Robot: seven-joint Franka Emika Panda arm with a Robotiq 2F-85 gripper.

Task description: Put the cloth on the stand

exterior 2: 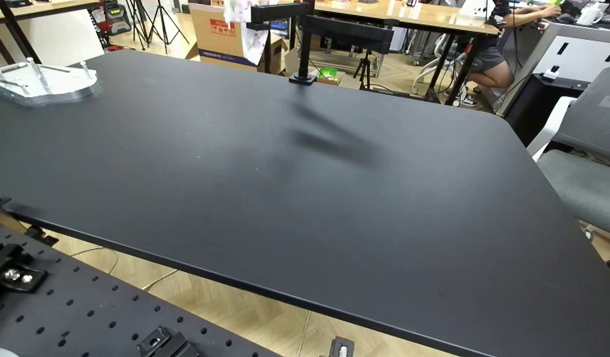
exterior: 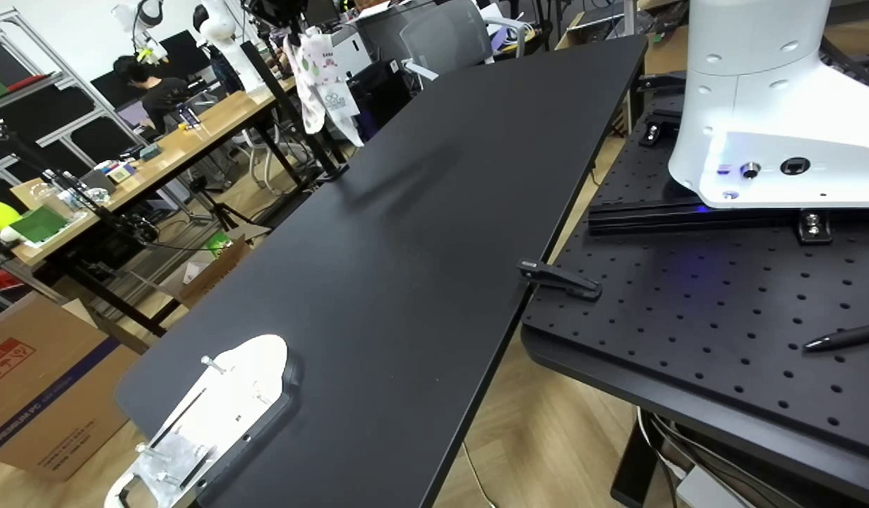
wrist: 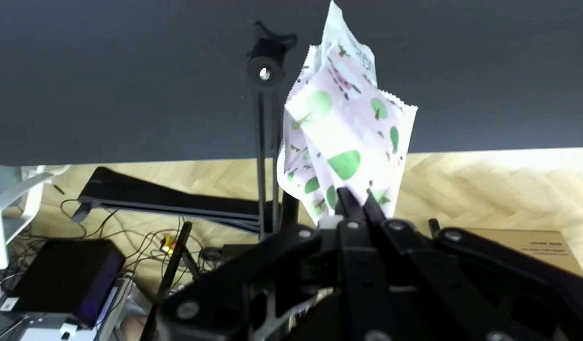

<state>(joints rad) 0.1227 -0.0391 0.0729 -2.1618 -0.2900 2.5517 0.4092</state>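
The cloth is white and pale pink with green leaf prints. It hangs beside the black stand in the wrist view (wrist: 350,128) and in both exterior views (exterior: 332,85) (exterior 2: 252,39). My gripper (wrist: 357,199) is shut on the cloth's upper part, with the fabric between its fingertips. It shows partly at the top edge of an exterior view (exterior: 291,28). The stand has an upright post and horizontal arms (exterior 2: 347,32) and is fixed at the table's far edge (exterior: 332,173). It also shows in the wrist view (wrist: 267,123), left of the cloth. I cannot tell whether they touch.
A white board with pegs (exterior: 222,402) lies on the black table (exterior: 406,282) near one end; it also shows in an exterior view (exterior 2: 42,82). A cardboard box (exterior: 53,388) is on the floor beyond the table. A grey chair (exterior 2: 582,148) stands beside the table.
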